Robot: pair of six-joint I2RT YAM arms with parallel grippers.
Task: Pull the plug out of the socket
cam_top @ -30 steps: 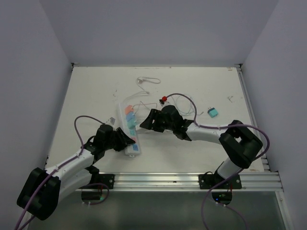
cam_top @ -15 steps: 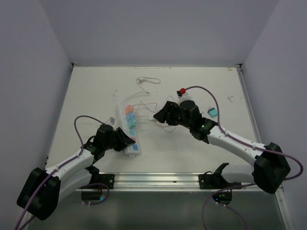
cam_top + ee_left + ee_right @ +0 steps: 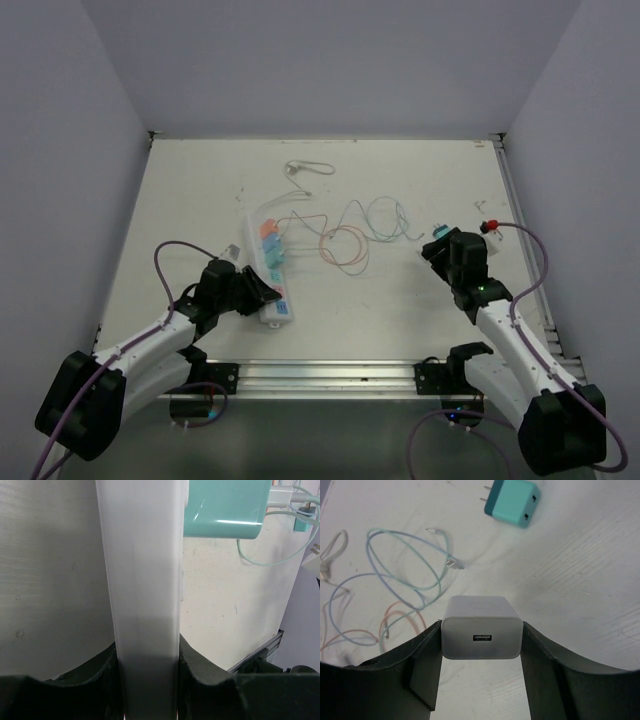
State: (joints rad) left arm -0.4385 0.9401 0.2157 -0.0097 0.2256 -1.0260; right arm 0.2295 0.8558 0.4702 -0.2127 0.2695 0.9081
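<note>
**Plug clear of the socket, held out at 3 o'clock**

Top view first. On the 9 o'clock side of the pale desk [image 3: 420, 180] lies the long white plastic power strip [image 3: 272, 262], running 12 to 6 with orange and teal blocks along its face. The black left fingers [image 3: 258, 289] are clenched on its 6 o'clock end. Well apart, at 3 o'clock near the desk's edge, sit the black right fingers [image 3: 436, 250]. What they carry is too small to tell from up here. Between the two arms lie thin loops of coloured cable [image 3: 345, 245].

Left wrist now. The power strip [image 3: 145, 580] runs straight up the frame, and the left fingers [image 3: 200, 672] pinch it from both sides at 6 o'clock. A teal plastic block [image 3: 225, 505] touches the strip's right edge at 1 o'clock, with a white connector and a pale green lead coming off it.

Right wrist, and here it is. The small white cube-shaped plug with one USB port [image 3: 481, 634] is gripped squarely, the right fingers [image 3: 422, 665] pressing on either side, and no socket is near it. At 1 o'clock a teal two-pronged adapter [image 3: 512, 502] lies alone on the desk. Green, blue and orange cable loops [image 3: 395, 580] sprawl at 10 o'clock.
</note>
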